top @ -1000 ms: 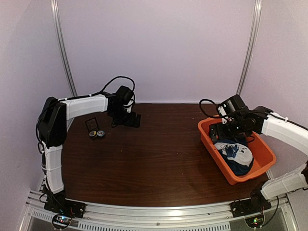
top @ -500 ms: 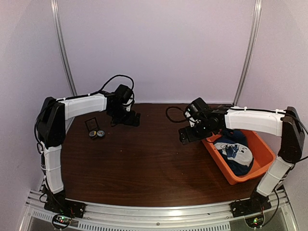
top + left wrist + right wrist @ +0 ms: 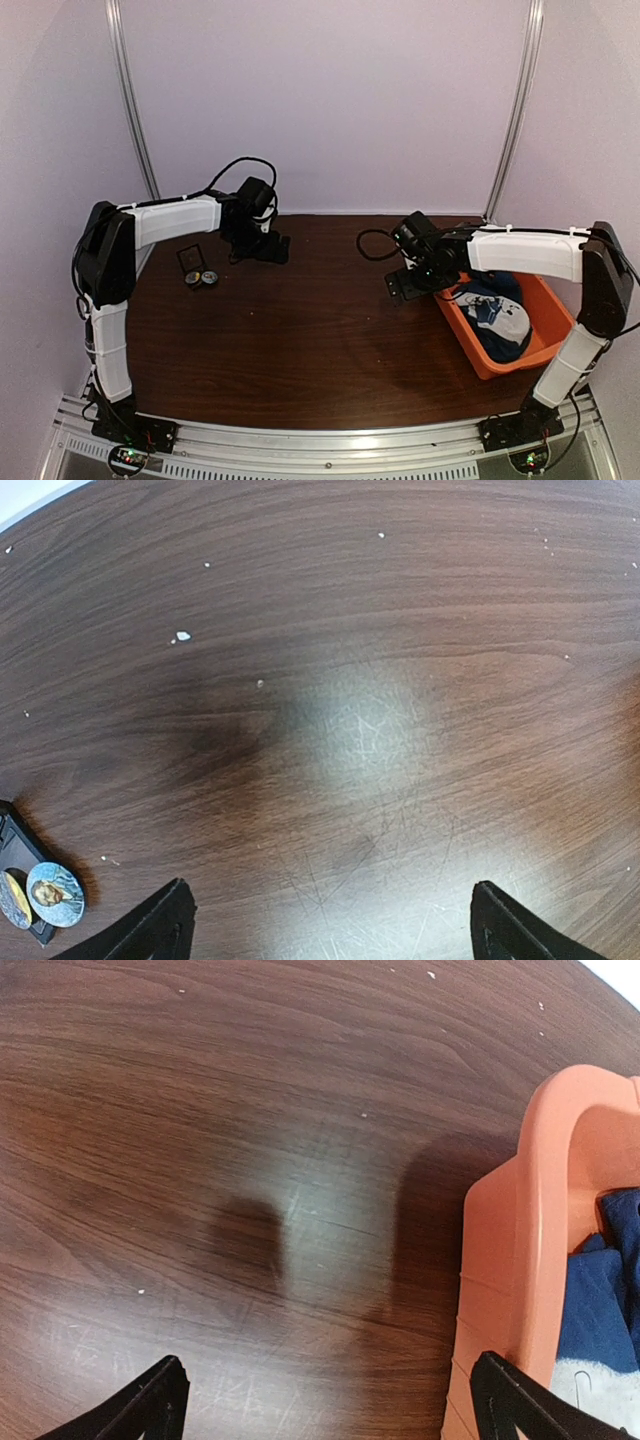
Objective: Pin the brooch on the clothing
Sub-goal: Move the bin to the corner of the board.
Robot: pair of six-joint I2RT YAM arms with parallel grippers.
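The brooch point(image 3: 210, 278) is a small silvery-blue round badge lying on the table at the far left; it also shows in the left wrist view point(image 3: 55, 895). The clothing point(image 3: 495, 310) is a navy T-shirt with a white print, bundled in an orange tub point(image 3: 470, 350); a corner of it shows in the right wrist view point(image 3: 600, 1300). My left gripper point(image 3: 262, 248) is open and empty over bare table, right of the brooch point(image 3: 335, 940). My right gripper point(image 3: 410, 285) is open and empty over the table, just left of the tub point(image 3: 335, 1415).
A small black hinged box point(image 3: 189, 259) lies behind the brooch, and a second, darker round badge point(image 3: 193, 280) lies beside it. The tub's wall point(image 3: 540, 1210) stands close to my right finger. Walls close in at the back and sides.
My right arm has left the tub, swung left over the table, then come back a little towards the tub's left wall. The left arm has barely moved.
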